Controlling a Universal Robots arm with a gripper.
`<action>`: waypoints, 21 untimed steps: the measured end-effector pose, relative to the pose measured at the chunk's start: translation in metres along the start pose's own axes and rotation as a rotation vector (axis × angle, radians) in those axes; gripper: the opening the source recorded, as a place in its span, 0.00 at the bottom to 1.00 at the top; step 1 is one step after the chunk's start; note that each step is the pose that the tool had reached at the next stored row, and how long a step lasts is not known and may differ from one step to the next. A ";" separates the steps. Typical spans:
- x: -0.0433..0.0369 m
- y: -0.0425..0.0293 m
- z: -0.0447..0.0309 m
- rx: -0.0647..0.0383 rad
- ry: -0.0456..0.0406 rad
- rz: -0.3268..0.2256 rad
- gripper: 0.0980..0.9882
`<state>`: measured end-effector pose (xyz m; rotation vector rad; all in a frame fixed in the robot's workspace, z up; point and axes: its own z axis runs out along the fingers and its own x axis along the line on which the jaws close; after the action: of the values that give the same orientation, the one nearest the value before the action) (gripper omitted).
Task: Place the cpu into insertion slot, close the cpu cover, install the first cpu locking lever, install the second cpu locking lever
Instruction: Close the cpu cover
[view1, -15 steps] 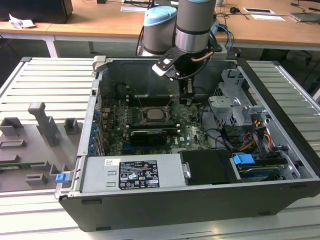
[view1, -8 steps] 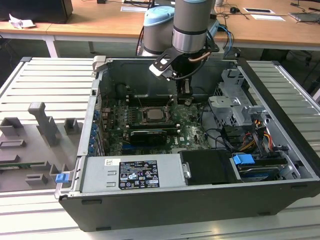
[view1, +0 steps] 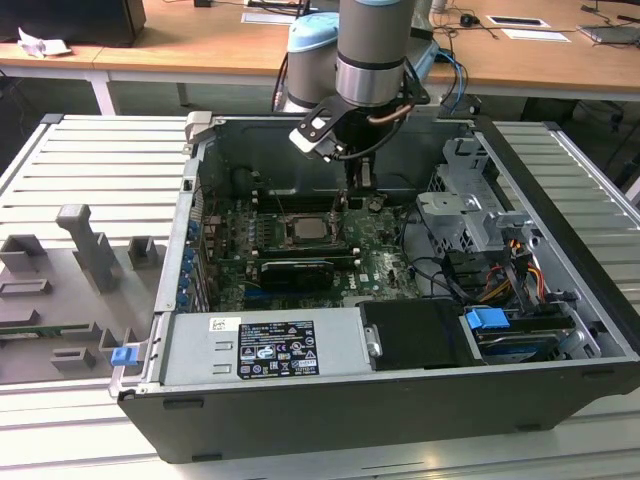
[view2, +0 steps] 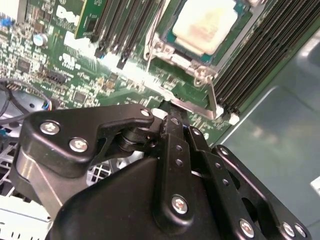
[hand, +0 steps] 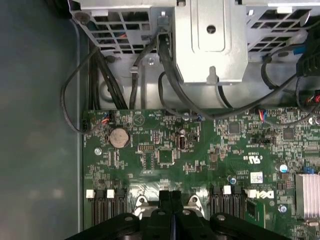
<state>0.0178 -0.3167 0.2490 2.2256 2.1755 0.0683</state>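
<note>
Bench: ribbed grey metal bench (view1: 80, 160), long parallel slats, matte.
Room: pale wooden desks (view1: 200, 40) behind, with papers and dark gear on them.
On bench: open black computer case (view1: 300, 420) lying on its side. Grey blocky fixtures (view1: 90, 250) stand toward the exterior view's left, a small blue clip (view1: 122, 355) near the case corner.
Case contents: green motherboard (hand: 165, 150), silver power supply (view1: 265, 345) with a label along the near wall, perforated steel drive cage (view1: 465, 215) toward the exterior view's right, black cables (hand: 75, 100) looping off the board.
Board detail: round silver coin battery (hand: 119, 136), long black memory slots (view2: 250, 55) flanking the socket.
Cpu: the cpu (view2: 204, 22), a flat square with a pale tan metal face, sits in the insertion slot (view1: 305, 245) mid-board.
Cover: the cpu cover (view2: 176, 56), a silver-grey metal frame, stands raised open at the socket's edge, off the cpu.
Lever: thin bright metal locking lever (view2: 195, 107) runs along the socket edge. Whether it is latched can't be told.
Arm: grey and silver arm drops into the case from above.
Gripper: the gripper (view2: 172, 106), black bolted linkage, has its tip right at the raised cpu cover's free edge, just beside the socket.
Fingers: the fingers (hand: 163, 200) are pressed together with only a hairline seam between them. Whether they pinch the lever can't be told.
</note>
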 end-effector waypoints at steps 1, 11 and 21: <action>0.0000 -0.0012 0.0000 0.000 0.0000 0.000 0.01; 0.0002 -0.0146 0.0001 0.000 0.0000 0.000 0.01; 0.0003 -0.0273 0.0008 0.000 0.0001 0.000 0.01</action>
<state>-0.0095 -0.3158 0.2468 2.2256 2.1757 0.0683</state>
